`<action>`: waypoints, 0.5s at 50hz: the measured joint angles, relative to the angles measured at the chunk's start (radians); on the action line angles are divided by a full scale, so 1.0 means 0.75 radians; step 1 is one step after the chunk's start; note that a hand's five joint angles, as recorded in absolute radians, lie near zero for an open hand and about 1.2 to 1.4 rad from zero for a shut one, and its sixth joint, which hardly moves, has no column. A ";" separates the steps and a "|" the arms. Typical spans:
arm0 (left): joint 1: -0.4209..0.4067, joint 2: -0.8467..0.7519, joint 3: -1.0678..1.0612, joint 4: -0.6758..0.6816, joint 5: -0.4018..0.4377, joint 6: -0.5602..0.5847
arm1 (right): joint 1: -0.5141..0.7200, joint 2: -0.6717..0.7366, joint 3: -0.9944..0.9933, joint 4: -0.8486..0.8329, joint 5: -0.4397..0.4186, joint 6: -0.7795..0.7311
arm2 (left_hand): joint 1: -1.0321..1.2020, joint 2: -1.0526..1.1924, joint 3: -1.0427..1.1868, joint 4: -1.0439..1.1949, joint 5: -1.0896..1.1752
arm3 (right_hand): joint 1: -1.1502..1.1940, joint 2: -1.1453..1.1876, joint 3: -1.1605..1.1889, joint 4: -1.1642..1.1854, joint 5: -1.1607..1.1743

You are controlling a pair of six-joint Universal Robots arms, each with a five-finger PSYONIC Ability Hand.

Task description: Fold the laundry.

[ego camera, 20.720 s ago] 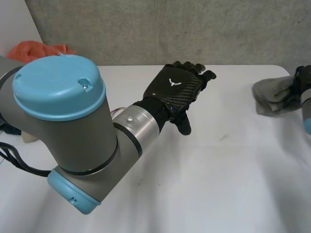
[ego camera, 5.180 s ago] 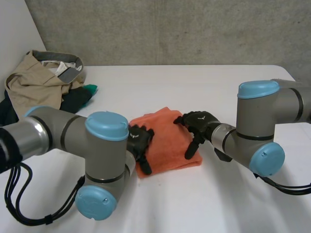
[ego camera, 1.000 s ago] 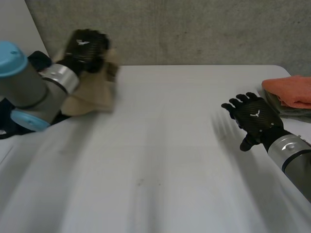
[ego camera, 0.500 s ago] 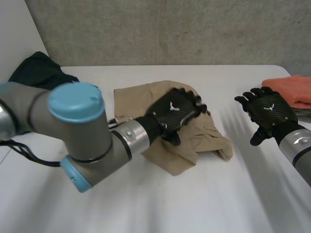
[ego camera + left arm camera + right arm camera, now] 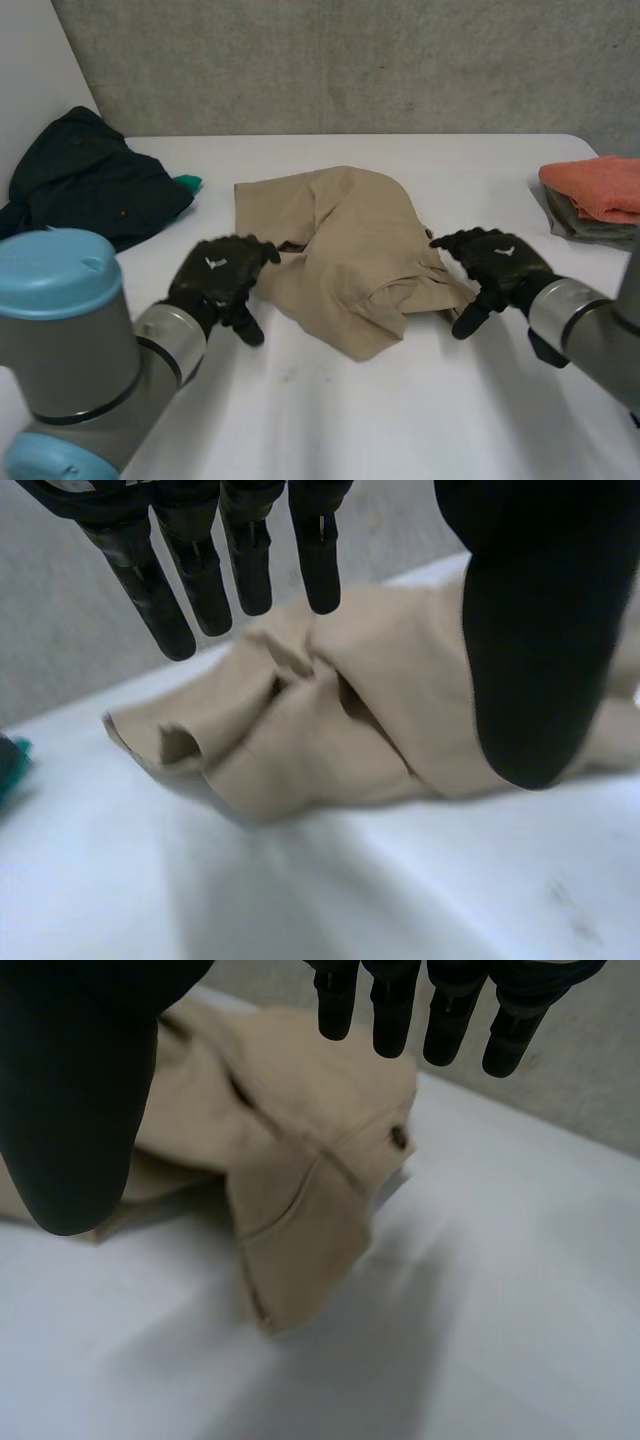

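We log left hand (image 5: pixel 218 283) and right hand (image 5: pixel 497 262) open, empty, flanking the crumpled tan garment (image 5: pixel 345 245); grabbing bunched layers risks a skewed fold.

Noted on the left hand (image 5: pixel 218 280) and the right hand (image 5: pixel 495 262): black shells with a woven carbon-fibre sheen, one small white emblem on each back — fingers (image 5: pixel 250 570) slim and segmented, thumbs (image 5: pixel 530 640) thick and rounded. Each meets its arm at a polished silver wrist collar (image 5: pixel 172 340). The left arm (image 5: pixel 60 370) is matt grey with a round light-blue cap (image 5: pixel 55 272).
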 measured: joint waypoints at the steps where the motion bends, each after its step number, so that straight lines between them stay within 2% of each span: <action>1: -0.002 -0.026 0.004 0.005 0.002 -0.003 | 0.012 0.028 -0.008 -0.012 0.013 -0.002 | 0.000 0.000 0.000 0.000 -0.002 | 0.002 0.000 0.003 0.002 0.002; 5: -0.012 -0.150 0.050 0.050 0.007 -0.008 | 0.044 0.118 -0.036 -0.071 0.063 -0.009 | 0.000 0.000 0.000 0.000 -0.003 | 0.090 0.124 0.130 0.125 0.123; 7: -0.017 -0.212 0.087 0.082 0.007 -0.007 | 0.055 0.155 -0.049 -0.112 0.090 -0.016 | 0.000 0.000 0.000 0.000 -0.003 | 0.297 0.320 0.328 0.324 0.320; 9: -0.028 -0.284 0.145 0.125 0.007 -0.006 | 0.062 0.180 -0.058 -0.161 0.110 -0.028 | 0.000 0.000 0.000 0.000 -0.003 | 0.650 0.681 0.677 0.669 0.660; 13: -0.055 -0.393 0.256 0.178 0.006 -0.002 | 0.066 0.193 -0.062 -0.226 0.124 -0.054 | 0.000 0.000 0.000 0.000 -0.003 | 1.040 1.179 1.171 1.169 1.139; 16: -0.079 -0.478 0.350 0.194 0.004 0.000 | 0.067 0.189 -0.059 -0.251 0.126 -0.072 | 0.005 0.022 0.021 0.025 0.031 | 1.080 1.256 1.280 1.290 1.244; 18: -0.095 -0.529 0.407 0.195 0.003 0.001 | 0.068 0.184 -0.056 -0.258 0.126 -0.082 | 0.119 0.151 0.150 0.165 0.176 | 1.080 1.256 1.283 1.297 1.250; 20: -0.113 -0.583 0.466 0.192 0.002 0.002 | 0.068 0.178 -0.053 -0.260 0.126 -0.092 | 0.376 0.398 0.373 0.390 0.396 | 1.080 1.256 1.283 1.299 1.251; 21: -0.123 -0.607 0.494 0.188 0.001 0.002 | 0.068 0.174 -0.052 -0.259 0.126 -0.099 | 0.681 0.688 0.656 0.674 0.669 | 1.080 1.256 1.283 1.300 1.251; 22: -0.126 -0.614 0.502 0.187 0.000 0.002 | 0.068 0.172 -0.051 -0.258 0.126 -0.103 | 0.681 0.688 0.656 0.674 0.669 | 1.080 1.256 1.283 1.300 1.251; 24: -0.141 -0.643 0.539 0.173 -0.004 0.002 | 0.067 0.153 -0.051 -0.250 0.126 -0.127 | 0.981 1.073 1.057 1.082 1.066 | 1.083 1.256 1.284 1.302 1.251; 25: -0.144 -0.647 0.546 0.167 -0.005 0.002 | 0.066 0.146 -0.052 -0.248 0.126 -0.136 | 0.982 1.078 1.068 1.089 1.071 | 1.091 1.256 1.286 1.302 1.251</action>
